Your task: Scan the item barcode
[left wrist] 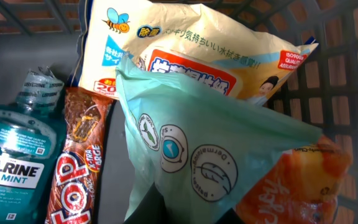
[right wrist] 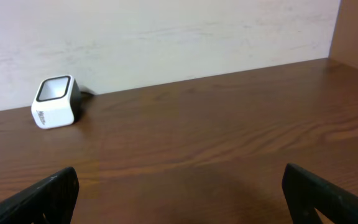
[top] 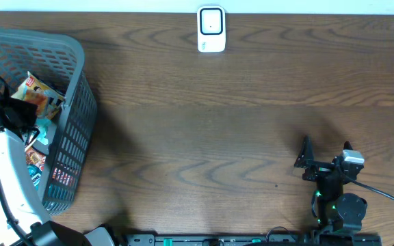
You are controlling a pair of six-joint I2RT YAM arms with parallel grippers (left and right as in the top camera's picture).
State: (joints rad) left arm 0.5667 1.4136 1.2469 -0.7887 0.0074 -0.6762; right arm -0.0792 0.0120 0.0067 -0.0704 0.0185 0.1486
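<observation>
The left end effector (top: 19, 116) is reaching inside the grey basket (top: 74, 89) and is clenching the pale green pouch (left wrist: 210, 155), lying beside the mouthwash bottle (left wrist: 17, 155). The right end effector (top: 305, 160) is resting released over the counter (top: 204, 137), well apart from the white scanner (top: 211, 29).

We see a pale green plastic pouch (left wrist: 204, 155) filling the centre, overlapping a cream wet-wipes pack (left wrist: 185, 43). A teal mouthwash bottle (left wrist: 17, 155) lies beside an orange-brown snack wrapper (left wrist: 79, 162) inside the grey plastic basket (left wrist: 347, 74).
</observation>
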